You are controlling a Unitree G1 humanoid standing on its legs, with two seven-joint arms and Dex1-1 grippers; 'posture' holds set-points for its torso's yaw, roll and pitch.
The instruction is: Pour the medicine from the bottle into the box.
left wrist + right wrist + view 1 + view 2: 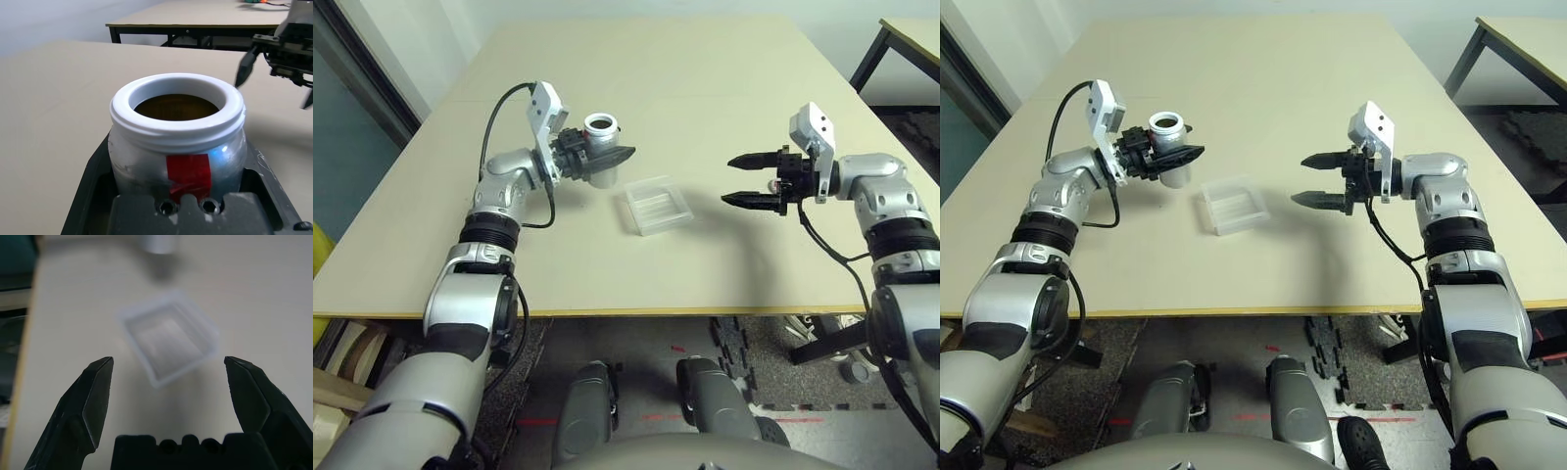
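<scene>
Left gripper (607, 157) holds the bottle (600, 147) upright above the surface (705, 88), jaws pinching its silver-grey body from both sides just under the white-rimmed mouth; cap off, mouth open upward. Left wrist view: red stripe on the bottle's near face, dark brownish interior visible through the mouth, but no single pill can be told apart in there, and the lower body is hidden by the jaw housing. The box (658, 205) lies flat on the surface between the two arms, just beside and below the bottle toward the robot's right, touching neither gripper. Clear plastic, so its walls read faintly against the beige top; contents cannot be made out. Right gripper (751, 179) hovers off the surface on the box's other side, near but apart from it, pointing toward it and the bottle, jaws spread wide with nothing between them. Right wrist view: the box sits in the gap beyond the black fingertips (100, 382), blurred, with the bottle's base cut off by the frame edge past it. Right gripper also shows beyond the bottle in the left wrist view.
</scene>
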